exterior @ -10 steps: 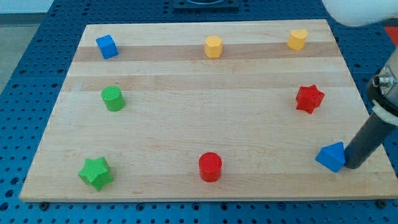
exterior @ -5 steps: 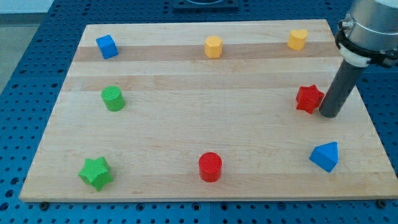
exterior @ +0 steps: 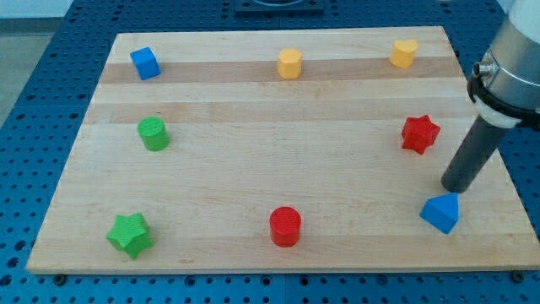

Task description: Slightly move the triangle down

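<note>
The blue triangle [exterior: 442,212] lies near the board's bottom right corner. My tip [exterior: 455,187] stands just above it, at its upper right edge, touching or nearly so. The dark rod rises from there toward the view's upper right. The red star [exterior: 419,133] sits above and a little left of the tip.
On the wooden board [exterior: 270,93]: a blue cube [exterior: 145,62] at top left, a yellow block [exterior: 289,63] at top middle, a yellow block [exterior: 403,52] at top right, a green cylinder [exterior: 153,133] at left, a green star [exterior: 130,234] at bottom left, a red cylinder [exterior: 285,225] at bottom middle.
My tip went from the triangle's right side up beside the red star, then came down to just above the triangle. The triangle shifted slightly left early on.
</note>
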